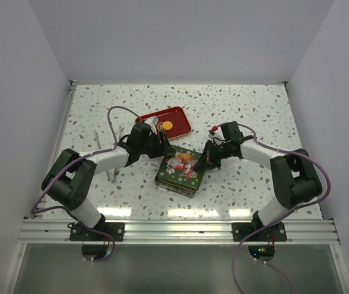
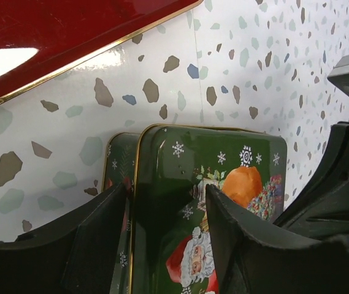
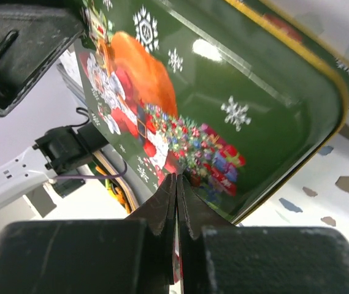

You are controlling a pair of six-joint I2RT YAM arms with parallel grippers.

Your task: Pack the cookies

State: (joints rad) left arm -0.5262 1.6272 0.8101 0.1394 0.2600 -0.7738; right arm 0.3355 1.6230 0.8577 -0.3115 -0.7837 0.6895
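One orange-yellow cookie (image 1: 167, 125) lies on the red tray (image 1: 181, 115) at the back. A green Christmas tin with a Santa lid (image 1: 180, 166) sits mid-table, the lid slightly offset on its base. My left gripper (image 1: 162, 147) hangs over the tin's far-left edge, open, and the lid (image 2: 223, 153) with its gold rim shows between the fingers (image 2: 100, 233). My right gripper (image 1: 198, 166) is shut, its tips (image 3: 177, 177) resting against the lid (image 3: 254, 92) near its right edge. Nothing shows between its jaws. Any other cookies are hidden.
The red tray (image 2: 51, 30) has a gold rim and lies just beyond the tin. Thin white items (image 1: 114, 153) lie on the speckled table to the left. White walls enclose three sides.
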